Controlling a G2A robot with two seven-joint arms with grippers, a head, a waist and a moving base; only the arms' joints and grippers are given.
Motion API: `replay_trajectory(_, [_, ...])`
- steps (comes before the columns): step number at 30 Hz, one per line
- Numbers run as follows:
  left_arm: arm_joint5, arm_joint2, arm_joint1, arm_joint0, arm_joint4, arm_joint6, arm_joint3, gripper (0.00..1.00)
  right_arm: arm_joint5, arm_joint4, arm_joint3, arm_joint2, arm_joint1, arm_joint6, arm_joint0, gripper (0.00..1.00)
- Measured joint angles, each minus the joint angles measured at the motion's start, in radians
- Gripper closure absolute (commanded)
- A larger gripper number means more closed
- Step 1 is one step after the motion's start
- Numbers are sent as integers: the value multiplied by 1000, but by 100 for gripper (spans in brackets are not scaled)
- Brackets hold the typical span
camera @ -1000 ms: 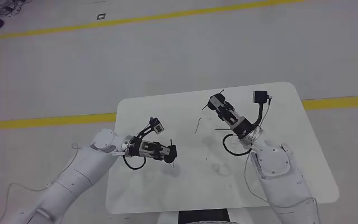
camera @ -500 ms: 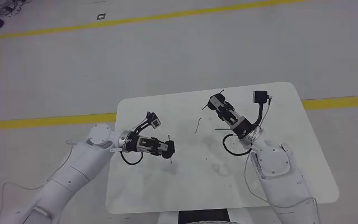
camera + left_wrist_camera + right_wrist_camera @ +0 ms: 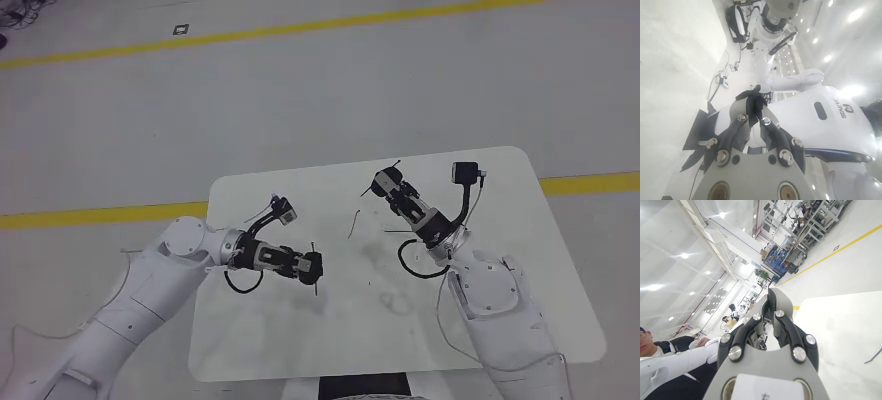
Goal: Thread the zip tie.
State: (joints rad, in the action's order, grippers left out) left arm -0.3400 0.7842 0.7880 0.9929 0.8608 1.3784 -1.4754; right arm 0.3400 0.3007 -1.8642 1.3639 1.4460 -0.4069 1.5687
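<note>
Left wrist view: left gripper (image 3: 754, 108) clamped tight on black zip tie (image 3: 747, 94), end poking past fingertips. Right gripper (image 3: 769, 299) pinched closed on second zip tie (image 3: 770, 284). Top view: grippers well apart above white table (image 3: 500, 290); third tie (image 3: 352, 225) lies loose on table between them.

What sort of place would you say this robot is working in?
Probably a robotics lab in a factory-style hall: yellow floor lines, metal equipment racks and high ceiling lights.
</note>
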Motion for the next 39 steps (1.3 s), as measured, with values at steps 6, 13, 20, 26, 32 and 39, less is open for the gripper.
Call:
replay_trajectory(6, [0,13,11,6,91,12,3,100,0,0,0,0,0,0,0,100])
replay_trajectory(13, [0,5,20,2,104,12,3,100,0,0,0,0,0,0,0,100])
replay_trajectory(20, [0,-5,26,-5,125,12,1,100,0,0,0,0,0,0,0,100])
replay_trajectory(26, [0,-5,26,-5,124,12,2,100,0,-2,-12,-6,-1,4,-3,100])
replay_trajectory(32, [0,-5,26,-5,124,12,2,100,0,25,-73,-30,-24,0,-37,100])
replay_trajectory(39, [0,-5,26,-5,124,12,2,100,0,57,-100,-82,-77,-28,-93,100])
